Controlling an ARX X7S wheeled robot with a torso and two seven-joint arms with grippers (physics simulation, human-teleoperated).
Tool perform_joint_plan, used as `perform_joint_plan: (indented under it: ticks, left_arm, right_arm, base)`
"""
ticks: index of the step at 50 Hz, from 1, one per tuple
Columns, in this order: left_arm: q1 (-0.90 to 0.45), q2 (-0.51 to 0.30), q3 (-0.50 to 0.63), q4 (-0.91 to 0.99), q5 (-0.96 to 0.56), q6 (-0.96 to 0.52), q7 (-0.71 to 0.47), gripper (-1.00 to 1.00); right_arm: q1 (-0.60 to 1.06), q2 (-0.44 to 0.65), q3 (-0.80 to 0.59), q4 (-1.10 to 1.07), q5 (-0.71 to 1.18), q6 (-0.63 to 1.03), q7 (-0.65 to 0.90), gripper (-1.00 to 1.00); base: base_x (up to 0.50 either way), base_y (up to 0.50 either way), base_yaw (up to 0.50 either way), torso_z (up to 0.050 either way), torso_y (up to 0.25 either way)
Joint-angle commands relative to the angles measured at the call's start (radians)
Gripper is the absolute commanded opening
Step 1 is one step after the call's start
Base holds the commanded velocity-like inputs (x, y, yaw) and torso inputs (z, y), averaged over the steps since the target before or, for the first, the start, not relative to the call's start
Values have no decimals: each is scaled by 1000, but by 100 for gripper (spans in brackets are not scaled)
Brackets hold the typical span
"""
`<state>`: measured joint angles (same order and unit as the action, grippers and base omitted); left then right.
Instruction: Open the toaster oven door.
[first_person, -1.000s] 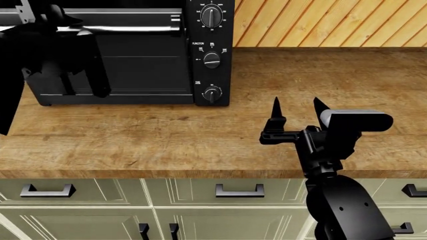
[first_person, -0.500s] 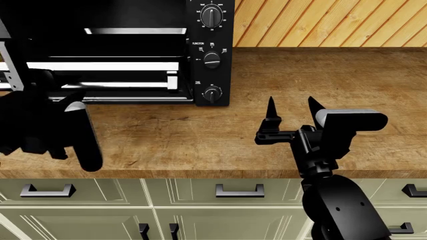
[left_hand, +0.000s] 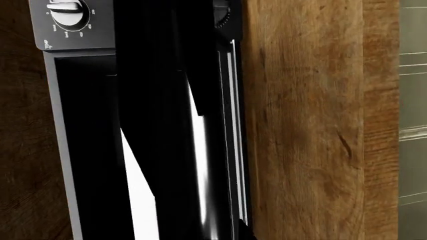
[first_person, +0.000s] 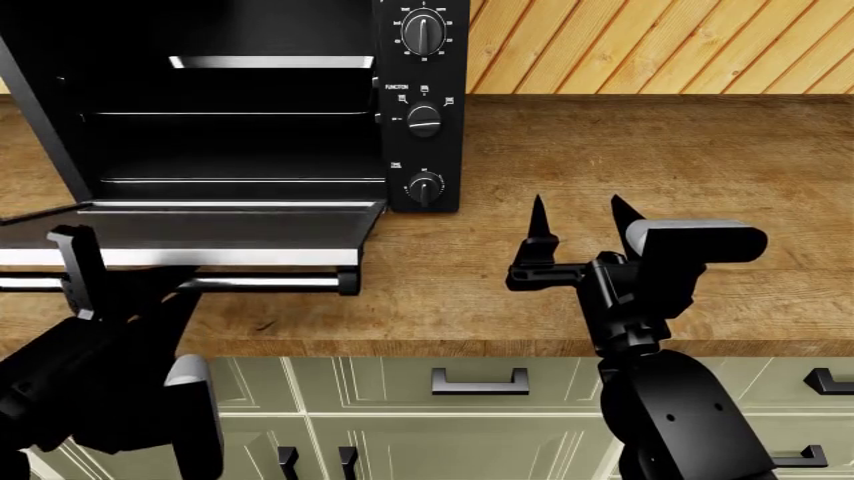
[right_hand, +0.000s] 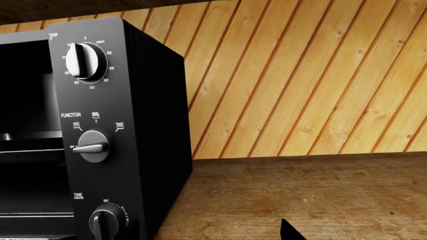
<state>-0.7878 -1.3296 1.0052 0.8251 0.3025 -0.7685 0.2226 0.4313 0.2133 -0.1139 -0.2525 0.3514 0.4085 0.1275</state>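
Observation:
The black toaster oven (first_person: 422, 60) stands at the back left of the wooden counter, its three knobs on the right-hand strip. Its door (first_person: 227, 225) is mostly open but still tilted up, showing the dark cavity and rack. The silver bar handle (first_person: 267, 283) runs along the door's front edge. My left gripper (first_person: 80, 285) is at the handle's left end, one finger (first_person: 74, 258) over the door edge, closed around the bar. The left wrist view shows the door (left_hand: 167, 100) and handle (left_hand: 200, 150) close up. My right gripper (first_person: 581, 222) is open and empty over the counter, right of the oven (right_hand: 153, 125).
The wooden countertop (first_person: 641, 150) stretches to the right, with a slatted wood wall (first_person: 641, 45) behind it. Pale green cabinet fronts with black handles (first_person: 481, 380) run below the counter's front edge. The open door reaches out close to that edge.
The door has swung from shut to mostly open, still tilted up. My left gripper came down and toward me with the handle. The right arm barely moved.

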Motion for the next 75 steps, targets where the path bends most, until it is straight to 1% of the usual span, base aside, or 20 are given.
perform_joint_plan:
  ticks: [1,9,21,35,53,75]
  left_arm:
    - [222,43,166,67,-178,42,-101,-100]
    - [339,58,248,44,-166,62,-186,-100]
    - [467,79,346,-8,-151,114,-262,-100]
    - [490,96,353,-75,-227,174,-245,-100]
    - [590,105,384,-81,-319,189,-318,-100]
    - [625,107,392,-83,-355,197,-350,-100]
  right_arm:
    - [-4,3,-5,8,0,-8,6,100]
    - [-4,4,-11,13,-1,-11,10,100]
    - [-3,6,-19,23,2,-18,12,100]
    - [-6,8,-23,29,8,-27,16,100]
    - [-10,10,-33,39,12,-39,21,100]
    - [-14,15,-41,47,18,-49,28,100]
  base:
    - [0,-3,-8,0,0]
    - [4,-3,-9,0,0]
    - [7,-5,-11,0,0]
    - [9,-6,-11,0,0]
    - [7,-6,-11,0,0]
    - [0,-5,-7,0,0]
